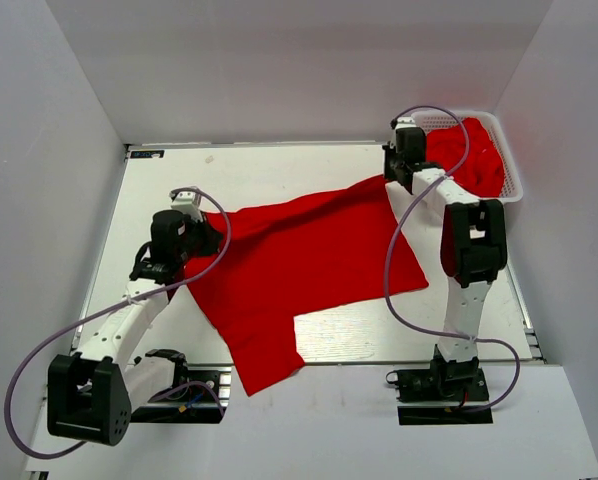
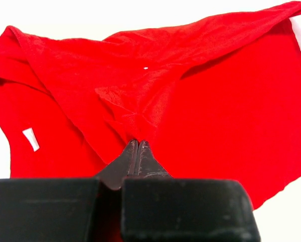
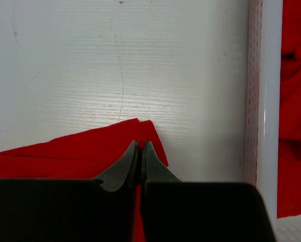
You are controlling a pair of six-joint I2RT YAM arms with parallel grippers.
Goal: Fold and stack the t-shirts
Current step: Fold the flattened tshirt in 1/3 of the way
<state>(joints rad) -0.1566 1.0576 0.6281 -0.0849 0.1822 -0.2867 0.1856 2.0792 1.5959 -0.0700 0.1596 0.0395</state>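
One red t-shirt lies spread across the middle of the table, and its near part hangs over the front edge. My left gripper is shut on the shirt's left edge; in the left wrist view the cloth gathers in folds at the closed tips. My right gripper is shut on the shirt's far right corner, and red cloth shows between the closed fingers. More red t-shirts lie bunched in the white basket.
The white mesh basket stands at the table's far right corner, just right of my right gripper; its rim runs down the right wrist view. A white label shows on the shirt's left part. White walls enclose the table.
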